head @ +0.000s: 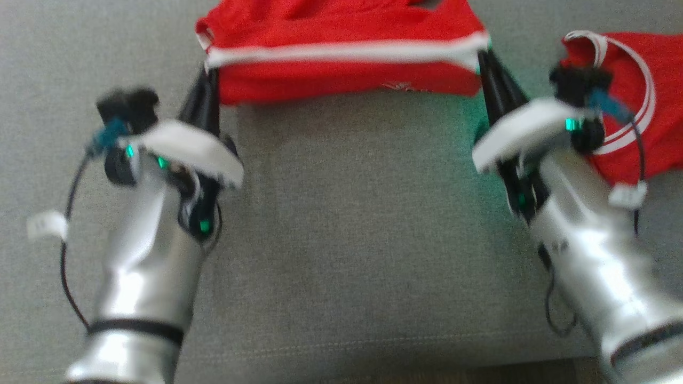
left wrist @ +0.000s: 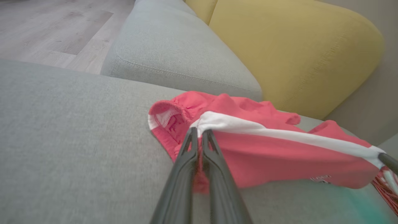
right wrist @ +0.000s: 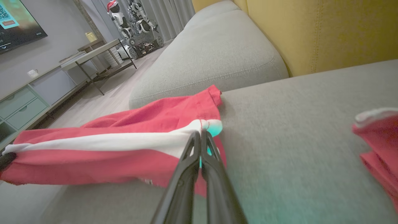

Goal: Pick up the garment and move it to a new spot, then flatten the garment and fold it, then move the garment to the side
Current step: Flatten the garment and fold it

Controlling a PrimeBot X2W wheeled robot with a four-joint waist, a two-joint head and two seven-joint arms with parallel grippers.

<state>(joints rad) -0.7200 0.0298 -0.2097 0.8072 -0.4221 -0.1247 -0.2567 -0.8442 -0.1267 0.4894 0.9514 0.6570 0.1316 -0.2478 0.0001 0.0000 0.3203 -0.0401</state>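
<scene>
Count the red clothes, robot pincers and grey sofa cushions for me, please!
Red clothes: 2 (held garment, second garment)
Pincers: 2 (left pincer, right pincer, both shut on the held garment)
Grey cushions: 2 (near cushion, far cushion)
Total: 6

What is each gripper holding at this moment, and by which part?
Both hold the red garment: the left gripper pinches one end of its white stripe, the right gripper the other end.
</scene>
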